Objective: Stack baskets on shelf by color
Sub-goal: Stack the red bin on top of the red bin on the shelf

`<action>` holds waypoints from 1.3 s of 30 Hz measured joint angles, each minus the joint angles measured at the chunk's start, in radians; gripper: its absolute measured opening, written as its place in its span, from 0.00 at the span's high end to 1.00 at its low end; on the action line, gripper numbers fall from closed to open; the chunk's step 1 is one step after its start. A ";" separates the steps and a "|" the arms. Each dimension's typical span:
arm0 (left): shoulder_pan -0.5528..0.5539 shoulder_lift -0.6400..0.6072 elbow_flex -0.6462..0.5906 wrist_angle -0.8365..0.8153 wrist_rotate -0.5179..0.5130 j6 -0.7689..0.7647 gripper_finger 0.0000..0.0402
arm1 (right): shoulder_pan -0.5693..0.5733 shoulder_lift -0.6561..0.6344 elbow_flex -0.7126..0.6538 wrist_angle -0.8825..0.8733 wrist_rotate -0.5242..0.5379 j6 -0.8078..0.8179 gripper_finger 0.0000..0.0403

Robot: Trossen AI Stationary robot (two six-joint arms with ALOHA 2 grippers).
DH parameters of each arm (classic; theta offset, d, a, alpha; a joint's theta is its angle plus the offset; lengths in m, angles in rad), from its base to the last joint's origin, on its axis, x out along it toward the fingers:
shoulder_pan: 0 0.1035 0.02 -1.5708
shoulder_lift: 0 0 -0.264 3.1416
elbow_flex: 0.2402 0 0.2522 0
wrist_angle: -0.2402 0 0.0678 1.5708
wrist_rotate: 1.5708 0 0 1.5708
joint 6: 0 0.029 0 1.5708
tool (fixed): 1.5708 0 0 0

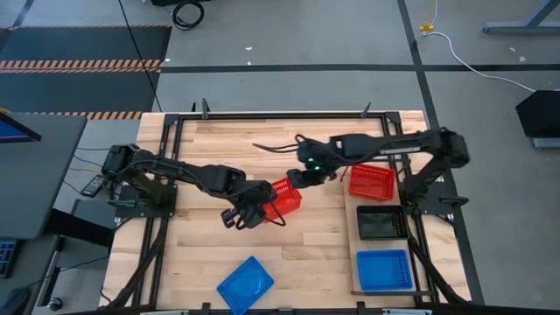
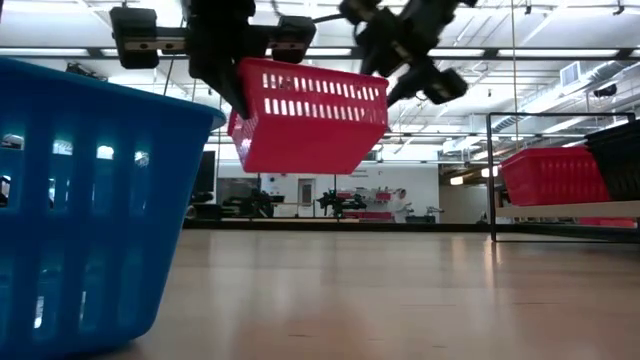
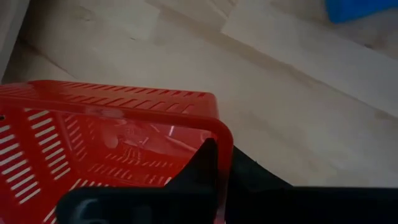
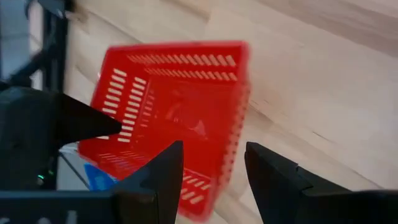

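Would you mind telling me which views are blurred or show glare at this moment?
Right wrist view: the held red basket is smeared along its edge, likely motion blur, and the right gripper fingers are soft. Left wrist view: the left gripper is a dark unfocused mass on the basket wall. Low view: the near blue basket is soft; ceiling lights glare behind. High view: evenly lit, fairly sharp.

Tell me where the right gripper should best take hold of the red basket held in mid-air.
Probably the free rim wall opposite the left gripper: the red basket hangs tilted above the table, and the right gripper is open facing that edge, so one finger can go inside, one outside.
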 joint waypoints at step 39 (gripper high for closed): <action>0.021 -0.128 0.067 0.056 -0.244 -0.426 0.66 | -0.008 -0.051 0.121 -0.487 0.032 -0.191 0.98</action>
